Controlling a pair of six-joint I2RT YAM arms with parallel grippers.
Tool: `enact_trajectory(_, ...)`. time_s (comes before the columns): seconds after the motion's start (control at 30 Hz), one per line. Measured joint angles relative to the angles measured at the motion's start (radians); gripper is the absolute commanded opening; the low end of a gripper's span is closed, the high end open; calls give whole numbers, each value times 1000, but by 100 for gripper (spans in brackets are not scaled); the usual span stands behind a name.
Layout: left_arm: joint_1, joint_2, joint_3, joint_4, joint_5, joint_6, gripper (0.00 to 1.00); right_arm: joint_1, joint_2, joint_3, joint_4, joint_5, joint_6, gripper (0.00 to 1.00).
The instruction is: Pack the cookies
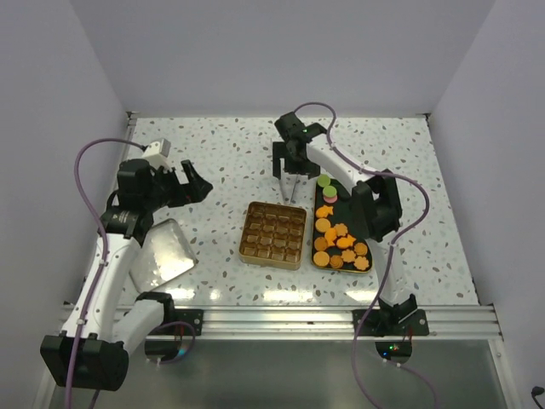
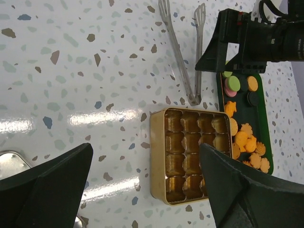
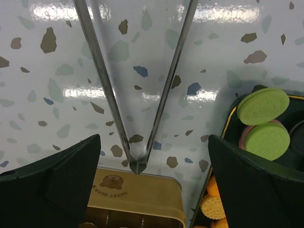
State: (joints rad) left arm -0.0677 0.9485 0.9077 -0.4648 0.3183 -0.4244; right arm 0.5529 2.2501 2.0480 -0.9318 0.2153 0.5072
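The table point(image 1: 221, 145) was a glossy white terrazzo slab speckled grey, brown and blue, closed in by plain pale walls point(image 1: 255, 51) on three sides. Near its middle sat a square gold tin point(image 1: 273, 234), open, its grid of small compartments all bare. Just beside the tin, on the right arm's side, lay a dark green tray point(image 2: 266, 126) holding the cookies point(image 1: 339, 243): orange-tan rounds and flower shapes crowded at the near end. Green and pink sandwich biscuits point(image 3: 263, 105) and a few black discs sat at the far end. Beyond the tin's far edge a pair of metal tongs point(image 2: 183, 61) lay flat, hinge end close to the tin. Well off to the tin's other side a silver lid point(image 1: 166, 251) rested by the left arm. The left gripper point(image 1: 200, 183) hung beyond that lid, fingers wide apart and aimed toward the tin. The right gripper point(image 1: 288, 170) hovered over the tongs, fingers equally spread.
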Motion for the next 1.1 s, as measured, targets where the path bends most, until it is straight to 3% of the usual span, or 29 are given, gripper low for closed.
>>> enact_trajectory(0.43,0,8,-7,-38,-12,17,100,21,16,-3,4,-31,61,99)
enact_trajectory(1.1,0,58,-23,-38,-16,24,100,21,225,159,-3,30,98,96)
